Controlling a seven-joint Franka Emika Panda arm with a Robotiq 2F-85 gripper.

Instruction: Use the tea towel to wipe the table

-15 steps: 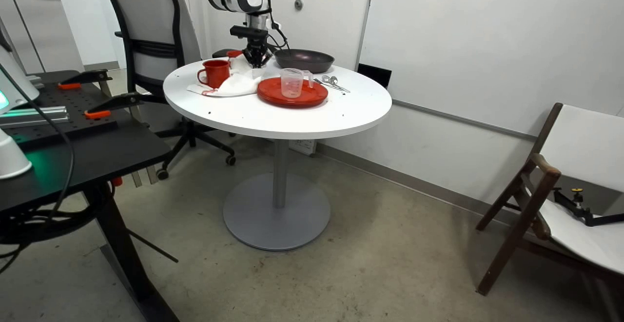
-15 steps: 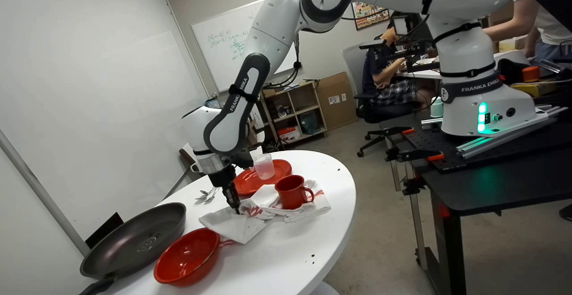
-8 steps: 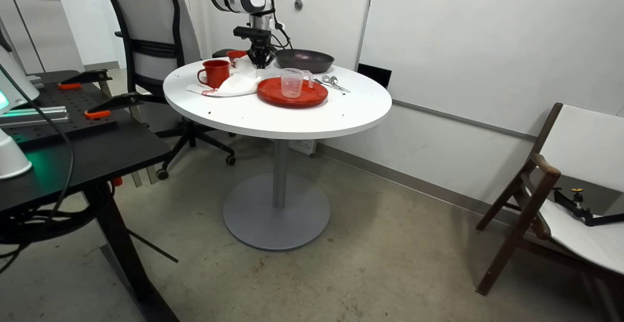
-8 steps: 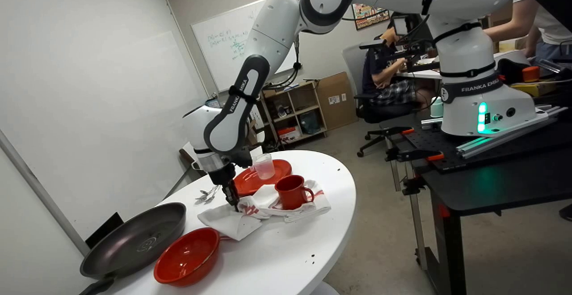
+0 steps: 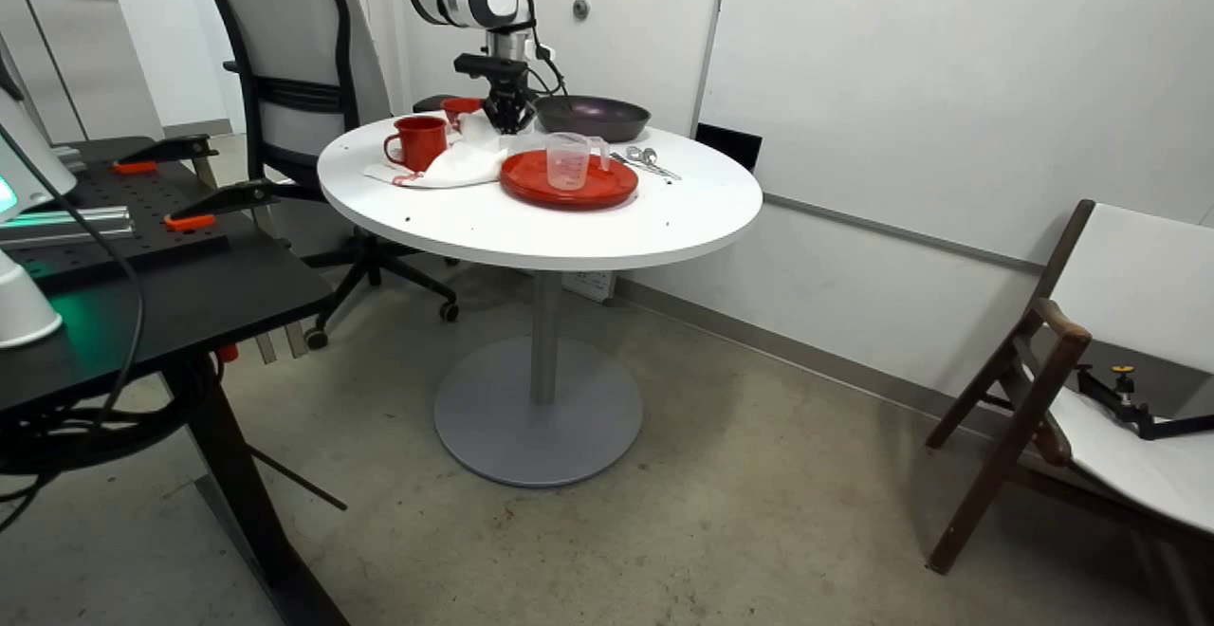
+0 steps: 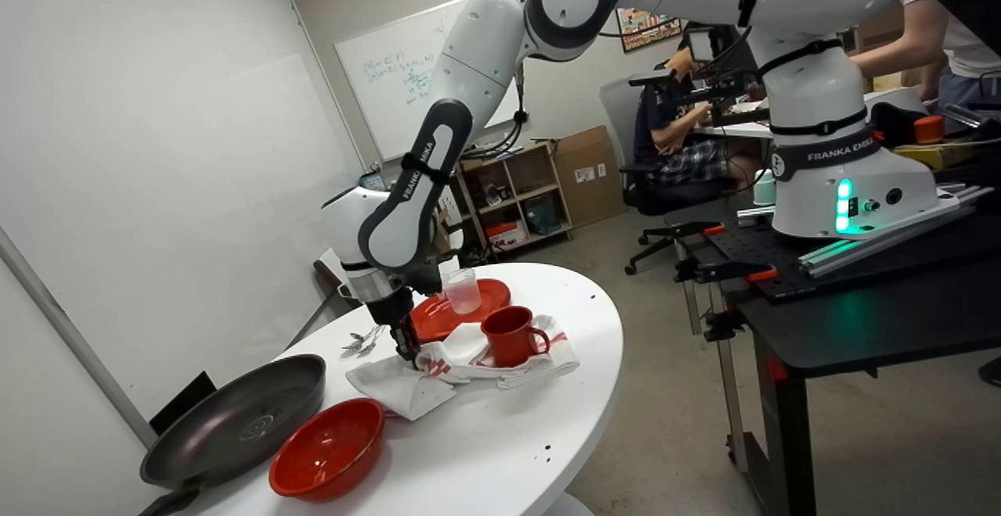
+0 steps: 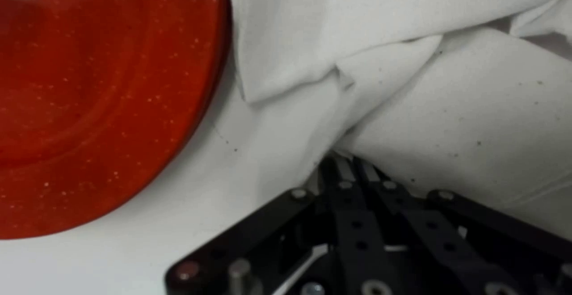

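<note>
"How is the hand (image 7: 347,163)?"

"Closed tight, apparently pinching a fold of the tea towel (image 6: 469,348), which lies rumpled on the table (image 6: 485,453)."

"Anything just changed?"

"Over the last second the hand edged slightly towards the cutlery (image 6: 362,342), the towel's loose end following. A wipe may be starting."

"And farther off?"

"The red mug (image 6: 508,338) seems to stand on the towel's far part, so pulling might drag it. Those dark specks (image 6: 548,447), well apart from the towel, look unwiped."

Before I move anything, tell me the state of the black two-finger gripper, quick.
Black two-finger gripper: closed, pinching a fold of the white, red-striped cloth tea towel.
</note>
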